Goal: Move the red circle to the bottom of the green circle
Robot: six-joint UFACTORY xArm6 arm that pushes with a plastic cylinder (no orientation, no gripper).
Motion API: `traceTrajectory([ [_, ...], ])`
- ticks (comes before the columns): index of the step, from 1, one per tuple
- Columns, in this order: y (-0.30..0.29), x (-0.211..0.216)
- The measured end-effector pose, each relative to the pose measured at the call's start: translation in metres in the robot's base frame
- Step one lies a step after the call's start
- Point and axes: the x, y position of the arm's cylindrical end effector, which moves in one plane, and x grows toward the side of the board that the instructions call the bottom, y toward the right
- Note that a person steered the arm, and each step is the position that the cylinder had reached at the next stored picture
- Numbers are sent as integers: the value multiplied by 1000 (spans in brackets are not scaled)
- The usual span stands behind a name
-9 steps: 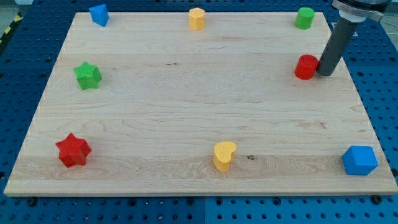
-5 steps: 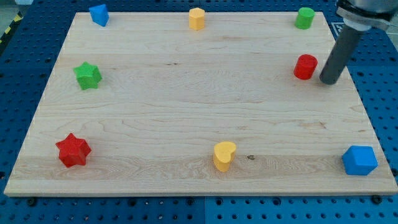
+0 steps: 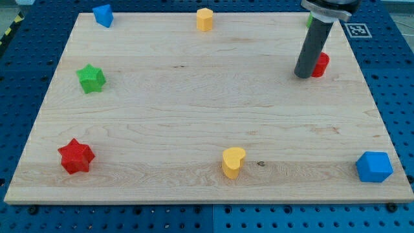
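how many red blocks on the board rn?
2. The red star sits near the view's bottom-left corner. The red circle is at the upper right, partly hidden behind the rod, with my tip at its left side. No others show.

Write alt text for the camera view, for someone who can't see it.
My tip rests on a wooden board, touching the left side of the red circle near the view's top right. The rod mostly hides the green circle above it.
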Motion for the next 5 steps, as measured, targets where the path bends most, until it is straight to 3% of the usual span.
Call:
traceTrajectory([
  [3, 28, 25],
  [5, 20, -18],
])
